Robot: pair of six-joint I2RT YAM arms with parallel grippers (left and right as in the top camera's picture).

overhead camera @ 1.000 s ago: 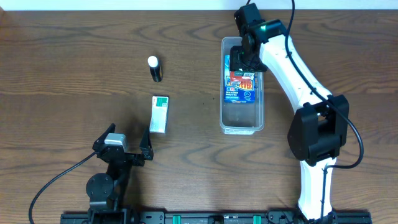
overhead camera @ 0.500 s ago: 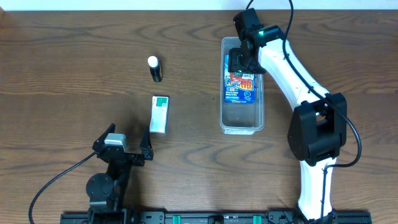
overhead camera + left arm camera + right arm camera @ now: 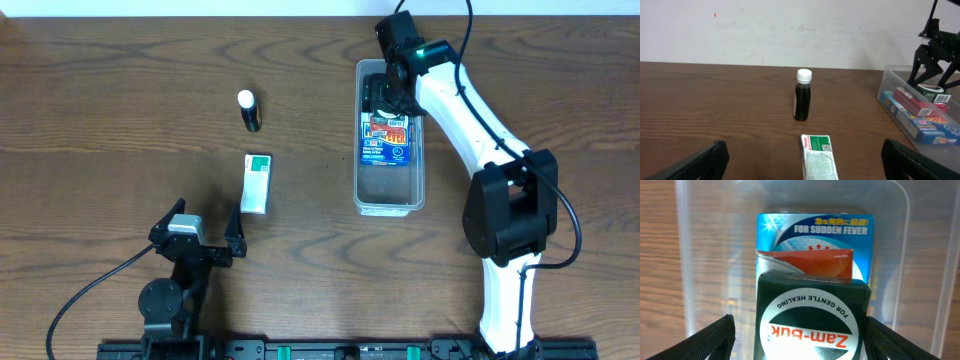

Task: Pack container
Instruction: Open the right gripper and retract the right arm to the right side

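Clear container (image 3: 390, 197) sits on the wooden worktop (image 3: 100, 120), right of centre. Contents: a blue "For Sudden Fever" box (image 3: 815, 230), a red box (image 3: 807, 262) lying on it, and a dark Zam-buk box (image 3: 812, 325) at the far end.

Right hand (image 3: 385, 92) is above the Zam-buk box, fingers spread either side and not pinching it. Left hand (image 3: 205, 228) is spread wide and empty.

An upright dark bottle (image 3: 250, 112) and a green-and-white box (image 3: 257, 183) are on the worktop outside the container.

The container (image 3: 390, 188) is clear; blue box (image 3: 815, 227), red box (image 3: 810, 262), dark-green box (image 3: 812, 330) with white circle; black bottle (image 3: 802, 100), white cap.
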